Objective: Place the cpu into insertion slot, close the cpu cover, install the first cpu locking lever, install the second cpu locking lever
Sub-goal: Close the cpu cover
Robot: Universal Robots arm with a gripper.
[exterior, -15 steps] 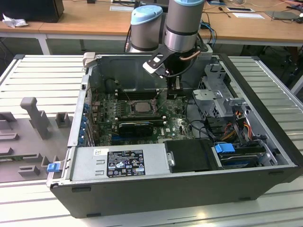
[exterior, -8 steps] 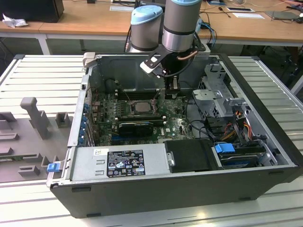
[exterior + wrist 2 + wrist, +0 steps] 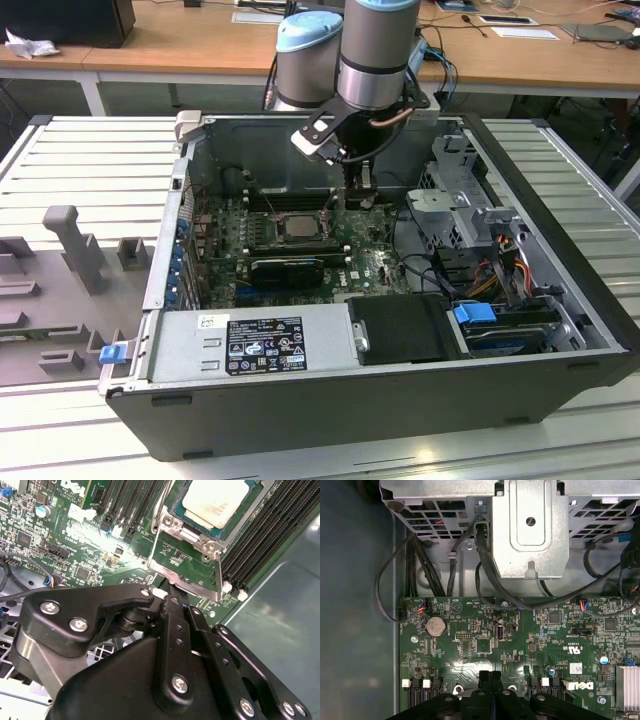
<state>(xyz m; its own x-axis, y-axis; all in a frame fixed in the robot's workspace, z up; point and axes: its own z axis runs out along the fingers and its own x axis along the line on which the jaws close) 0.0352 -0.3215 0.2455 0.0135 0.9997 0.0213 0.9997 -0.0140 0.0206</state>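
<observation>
The end effector (image 3: 169,596), fingers narrow and pressed together, hangs just beside the cover (image 3: 175,526) that frames the chip (image 3: 215,500) on the motherboard (image 3: 75,540).

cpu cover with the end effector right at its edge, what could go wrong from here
The shut end effector meets only the thin edge of the cpu cover, so it might slip off and strike the motherboard around it. The cpu lies uncovered in its socket, and a slipping cover or tip could hit it. The memory slots stand close beside the frame and could get bumped.
</observation>
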